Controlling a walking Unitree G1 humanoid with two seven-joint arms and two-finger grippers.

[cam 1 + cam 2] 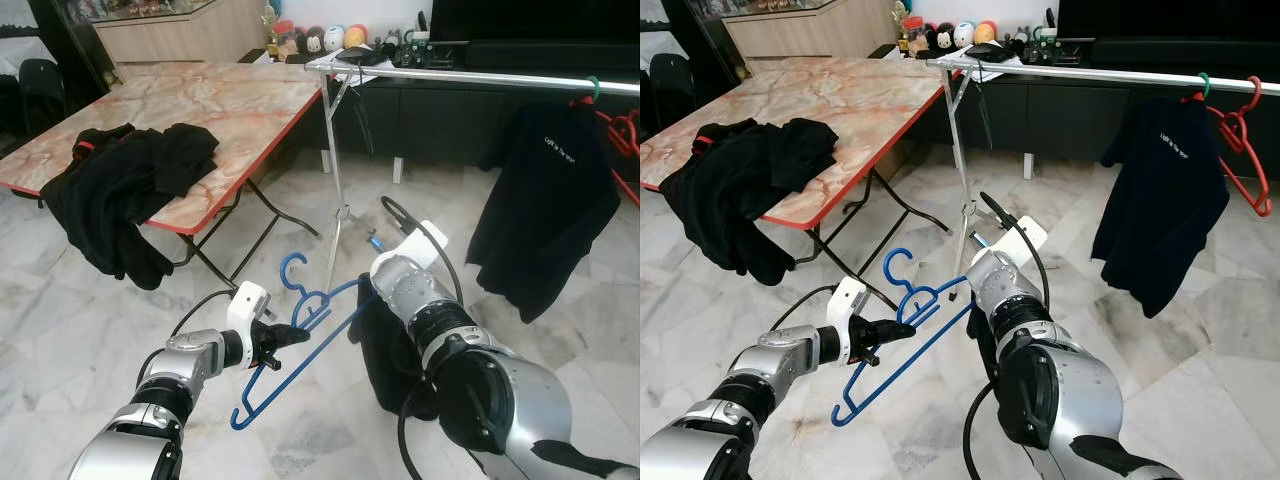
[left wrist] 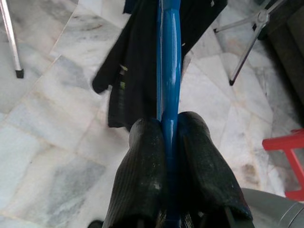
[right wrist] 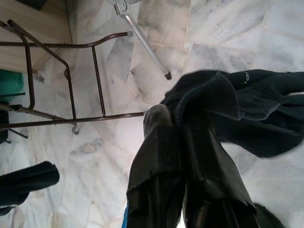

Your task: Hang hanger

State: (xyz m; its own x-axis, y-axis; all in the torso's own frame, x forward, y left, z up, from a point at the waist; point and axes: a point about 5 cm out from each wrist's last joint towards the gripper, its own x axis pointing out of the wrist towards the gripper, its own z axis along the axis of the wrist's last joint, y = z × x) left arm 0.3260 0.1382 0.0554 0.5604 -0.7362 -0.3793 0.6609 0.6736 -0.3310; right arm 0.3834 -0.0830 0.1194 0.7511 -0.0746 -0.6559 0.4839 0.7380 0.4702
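- Our left gripper (image 1: 297, 336) is clamped tight on the blue hanger (image 1: 290, 345).
- Our right gripper (image 3: 178, 118) pinches a black garment (image 3: 247, 109), near the hanger.

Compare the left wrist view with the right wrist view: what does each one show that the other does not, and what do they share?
Left wrist view: the left gripper shut on the blue hanger, and a red object on the floor. Right wrist view: the right gripper pinching the black garment's collar, and the folding table's legs. Both: the black garment, the marble floor and the rack's metal leg.
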